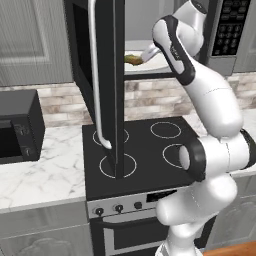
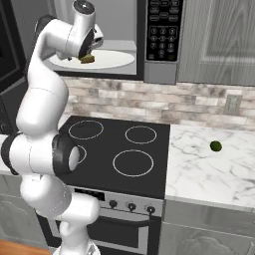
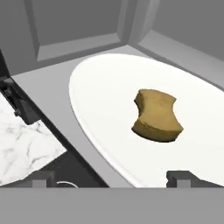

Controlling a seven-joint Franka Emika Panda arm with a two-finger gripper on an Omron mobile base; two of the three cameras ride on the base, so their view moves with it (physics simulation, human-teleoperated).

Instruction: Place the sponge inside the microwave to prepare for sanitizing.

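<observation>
Hand view, sponge (image 3: 157, 116) lying on turntable (image 3: 105, 87)

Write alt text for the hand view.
A tan sponge lies on the white turntable inside the microwave, free of the open gripper whose fingertips flank the bottom edge.

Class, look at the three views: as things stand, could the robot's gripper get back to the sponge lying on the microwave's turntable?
Probably yes. The microwave door is swung wide open, and the gripper sits open just before the sponge, which lies free on the turntable with nothing between.
</observation>
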